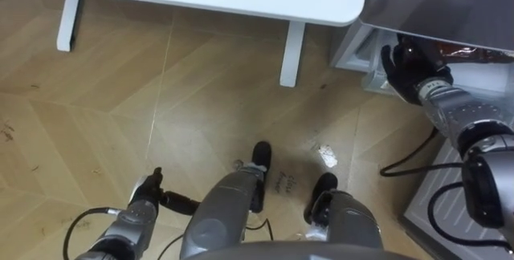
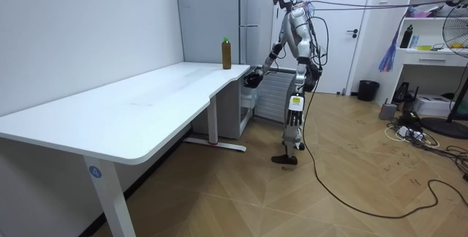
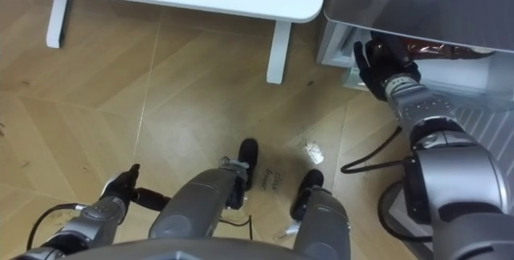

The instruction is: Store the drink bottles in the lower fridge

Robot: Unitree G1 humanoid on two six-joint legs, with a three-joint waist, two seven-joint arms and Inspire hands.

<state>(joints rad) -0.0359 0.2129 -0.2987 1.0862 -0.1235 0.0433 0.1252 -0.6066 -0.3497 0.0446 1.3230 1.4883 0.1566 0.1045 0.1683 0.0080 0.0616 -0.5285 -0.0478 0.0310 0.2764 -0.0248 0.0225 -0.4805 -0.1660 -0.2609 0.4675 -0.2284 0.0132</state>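
The robot stands at the end of the white desk (image 2: 146, 98). Its right hand (image 1: 414, 74) reaches into the open lower fridge (image 1: 352, 50). Something dark brown (image 1: 459, 51) lies just past that hand (maybe a drink), but it is not clear if the fingers hold it. Another drink, a brown bottle with a green cap (image 2: 227, 53), stands on the desk near the fridge. The left hand (image 1: 146, 194) hangs low by the leg, and its fingers are open and empty. If the right hand lets go too soon, a bottle could tip and roll out. The arm could also bump the fridge's edge coming out.
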